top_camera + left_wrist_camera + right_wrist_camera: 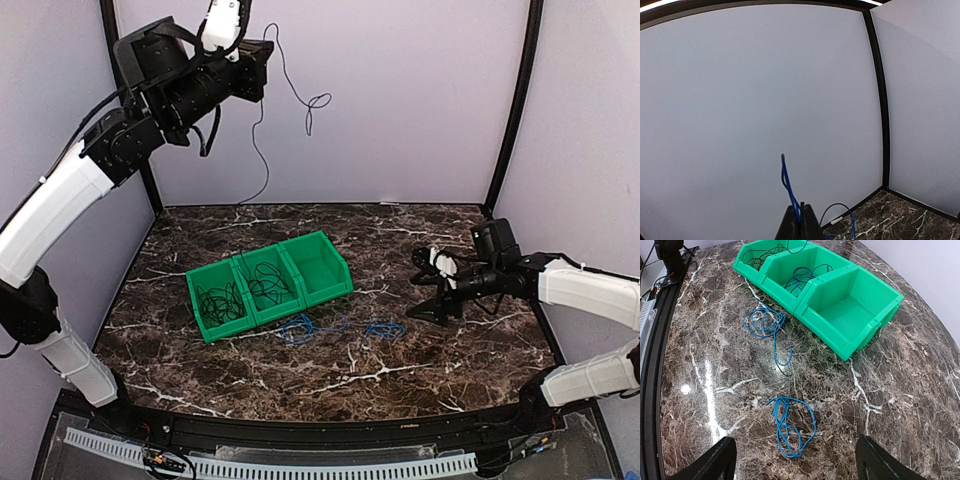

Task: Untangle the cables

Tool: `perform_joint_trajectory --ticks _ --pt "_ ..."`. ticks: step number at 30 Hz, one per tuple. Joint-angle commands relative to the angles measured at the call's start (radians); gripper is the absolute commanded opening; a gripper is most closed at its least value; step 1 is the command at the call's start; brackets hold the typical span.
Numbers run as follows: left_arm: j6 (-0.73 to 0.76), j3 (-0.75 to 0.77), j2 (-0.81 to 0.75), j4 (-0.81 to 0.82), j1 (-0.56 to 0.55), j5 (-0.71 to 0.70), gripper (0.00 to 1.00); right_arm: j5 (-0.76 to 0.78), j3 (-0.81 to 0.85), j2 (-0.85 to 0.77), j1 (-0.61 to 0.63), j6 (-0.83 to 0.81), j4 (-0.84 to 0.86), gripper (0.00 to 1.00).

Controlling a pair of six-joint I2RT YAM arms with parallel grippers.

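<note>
Your right pincer [422,288], fingers spread, hovers low over the tabletop [300,372] near a blue coil [385,330]. A second blue coil [298,328] lies just beside the green bin [318,268], whose left and middle compartments hold tangled cables [220,300]. Farthest and highest, your left pincer [801,212] pinches a dangling blue cable [785,177].

The left gripper [801,216] pinches a blue cable [784,180] that rises above it, with the marble table [905,216] to its right.
</note>
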Motion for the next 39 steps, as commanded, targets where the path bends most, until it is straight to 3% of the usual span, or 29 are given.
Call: perform_joint_trajectory --ticks 1,6,12,20,33,36,39 --pt "0.011 -0.114 -0.042 0.035 0.003 -0.021 0.00 -0.007 0.001 -0.016 -0.004 -0.015 0.010 0.84" --pt "-0.052 -0.366 -0.145 0.132 0.003 -0.066 0.00 -0.014 0.004 0.003 -0.004 -0.023 0.006 0.84" --pt "-0.165 -0.630 -0.263 0.118 0.003 -0.111 0.00 -0.021 0.032 0.046 -0.002 -0.043 -0.040 0.83" --pt "-0.290 -0.851 -0.353 0.079 0.011 -0.139 0.00 -0.026 0.031 0.054 -0.002 -0.050 -0.041 0.82" --pt "-0.392 -0.972 -0.270 0.156 0.061 -0.051 0.00 -0.020 0.031 0.060 -0.001 -0.055 -0.044 0.82" --pt "-0.398 -0.965 -0.230 0.188 0.064 0.022 0.00 -0.017 0.031 0.063 -0.001 -0.057 -0.046 0.82" --pt "-0.388 -0.970 -0.208 0.245 0.063 0.193 0.00 -0.013 0.033 0.067 -0.001 -0.060 -0.050 0.82"
